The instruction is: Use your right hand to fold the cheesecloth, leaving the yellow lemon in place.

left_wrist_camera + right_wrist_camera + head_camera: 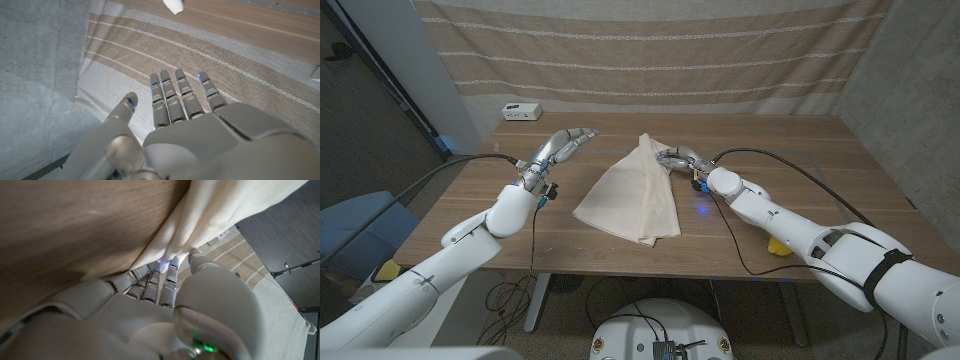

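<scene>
The fold looks midway: the right hand [677,160] pinches the cheesecloth [632,195] corner lifted off the bench [800,160], left hand [558,152] open, idle.

You have a wooden table [800,160] under everything, its grain running lengthwise. At its far left corner sits a small white box [521,111] with dark marks on its front face; it is too small to say what it is. Behind the far edge hangs a beige woven curtain [650,50] with pale horizontal stripes, and you see the same striped cloth [165,50] close up from the left wrist. A grey wall [910,80] stands past the right edge. Below the table's near edge, loose black cables [510,296] lie on the floor. Near the left edge, low down, you can make out something blue-grey [355,225], perhaps a chair.
</scene>
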You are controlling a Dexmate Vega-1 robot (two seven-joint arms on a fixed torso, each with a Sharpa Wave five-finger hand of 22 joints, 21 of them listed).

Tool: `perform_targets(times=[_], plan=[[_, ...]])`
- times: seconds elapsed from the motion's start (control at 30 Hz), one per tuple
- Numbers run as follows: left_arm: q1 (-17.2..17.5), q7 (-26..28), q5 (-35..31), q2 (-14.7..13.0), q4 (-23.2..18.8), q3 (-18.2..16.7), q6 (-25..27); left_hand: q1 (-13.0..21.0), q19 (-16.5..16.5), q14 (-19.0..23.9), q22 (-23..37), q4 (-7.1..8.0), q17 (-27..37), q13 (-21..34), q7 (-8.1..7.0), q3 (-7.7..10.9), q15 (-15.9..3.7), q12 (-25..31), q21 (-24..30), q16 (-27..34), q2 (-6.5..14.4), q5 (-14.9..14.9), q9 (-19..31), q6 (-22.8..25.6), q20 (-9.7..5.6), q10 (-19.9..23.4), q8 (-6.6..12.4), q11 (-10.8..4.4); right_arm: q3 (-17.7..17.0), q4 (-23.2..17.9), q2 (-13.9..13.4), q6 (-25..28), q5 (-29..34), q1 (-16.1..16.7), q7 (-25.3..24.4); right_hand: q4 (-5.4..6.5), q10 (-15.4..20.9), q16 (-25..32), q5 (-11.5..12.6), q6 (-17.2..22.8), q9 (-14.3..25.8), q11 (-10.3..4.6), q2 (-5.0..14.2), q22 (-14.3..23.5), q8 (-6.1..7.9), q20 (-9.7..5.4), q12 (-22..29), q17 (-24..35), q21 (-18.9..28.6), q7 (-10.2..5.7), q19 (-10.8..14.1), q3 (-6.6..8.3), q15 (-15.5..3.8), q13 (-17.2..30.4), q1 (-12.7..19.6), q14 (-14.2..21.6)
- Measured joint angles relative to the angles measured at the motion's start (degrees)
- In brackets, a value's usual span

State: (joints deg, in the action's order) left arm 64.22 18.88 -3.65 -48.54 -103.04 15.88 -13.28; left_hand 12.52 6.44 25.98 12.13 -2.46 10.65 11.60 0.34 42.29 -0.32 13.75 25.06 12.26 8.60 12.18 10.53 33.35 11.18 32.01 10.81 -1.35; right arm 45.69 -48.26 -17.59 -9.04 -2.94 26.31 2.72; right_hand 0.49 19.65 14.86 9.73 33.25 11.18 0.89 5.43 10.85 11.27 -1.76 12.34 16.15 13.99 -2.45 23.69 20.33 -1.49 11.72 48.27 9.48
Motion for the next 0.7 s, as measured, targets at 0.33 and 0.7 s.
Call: perform_targets(times=[0.33,0.7], plan=[[-1.24,-1.31,1.27,0.50,1.65,1.13,-1.38,-1.22,-0.52,-0.42,0.00,0.86,0.00,0.00,0.43,-0.41,0.42,-0.45,0.00,-0.44,-0.02,-0.32,0.00,-0.01,0.09,-0.21,0.00,0.64,-1.03,-1.67,-1.56,-0.01,1.97,1.65,-1.85,0.08,-3.52,-0.67,2.34,-8.11,0.01,-3.23,-4.28,0.02,-0.72,-0.73,-0.91,-2.14,-0.05,-5.23,0.72,-7.72,-2.49,0.01,-7.22,0.24],[-4.73,-7.50,5.20,1.62,7.33,3.94,-6.64,-1.43,-0.52,-0.72,-0.01,0.86,0.01,0.00,0.51,-0.41,0.72,-0.45,0.00,-0.78,-0.23,-0.32,-0.01,-0.10,0.09,-0.21,0.00,0.64,-4.50,-14.10,-8.47,1.96,5.84,8.10,-6.55,-0.24,-1.31,-0.66,3.01,-6.35,0.01,-1.90,-2.54,-0.17,0.00,-0.78,-0.22,-2.61,-0.34,-2.65,0.80,-8.31,-3.13,0.01,-7.39,0.96]])
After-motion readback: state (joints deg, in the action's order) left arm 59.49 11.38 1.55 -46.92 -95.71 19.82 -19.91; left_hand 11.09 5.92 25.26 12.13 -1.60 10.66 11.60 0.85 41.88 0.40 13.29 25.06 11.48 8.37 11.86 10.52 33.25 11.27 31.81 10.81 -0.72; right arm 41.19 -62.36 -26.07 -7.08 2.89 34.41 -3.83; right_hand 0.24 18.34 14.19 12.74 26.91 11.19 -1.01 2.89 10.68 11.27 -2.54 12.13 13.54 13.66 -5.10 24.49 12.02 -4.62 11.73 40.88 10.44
